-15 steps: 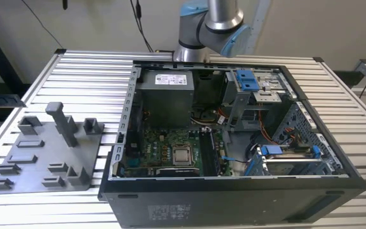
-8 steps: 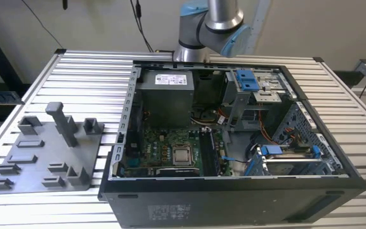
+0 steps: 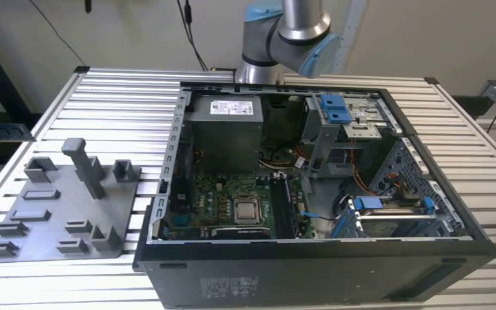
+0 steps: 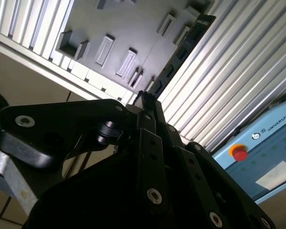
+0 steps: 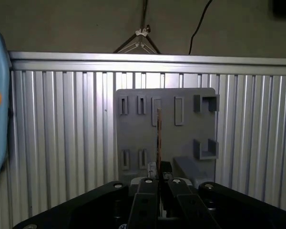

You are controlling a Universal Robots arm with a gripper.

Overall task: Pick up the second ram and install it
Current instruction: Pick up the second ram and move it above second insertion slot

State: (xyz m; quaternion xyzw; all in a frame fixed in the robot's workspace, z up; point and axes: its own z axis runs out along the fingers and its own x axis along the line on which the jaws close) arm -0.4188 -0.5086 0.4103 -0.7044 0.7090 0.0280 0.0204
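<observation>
Gripping one end of the long, thin, dark-green ram strip [image 4: 181, 51], the black end effector [image 4: 145, 101] has its two fingers pressed together on it, and the rest of the strip sticks straight out past the fingertips. In the first wrist view the strip is seen from its thin edge, like a line, right in the middle between the fingers. Beyond it lies the flat grey plastic tray [image 5: 186, 138] with little pegs and pockets, which sits on the silver ribbed metal worktop [image 3: 119, 110]. The strip looks lifted off the tray and does not seem to touch it. So the picking-up part looks done. The putting-in part is not done yet. The big black computer case [image 3: 334, 268] lies open on the worktop beside the tray, with its green board [image 3: 209, 200] inside, and the strip is up in the fingers, not down in the case. The grey and blue robot arm [image 3: 287, 35] rises behind the case in the exterior view. I cannot tell whether another strip already sits in the board's slots.
</observation>
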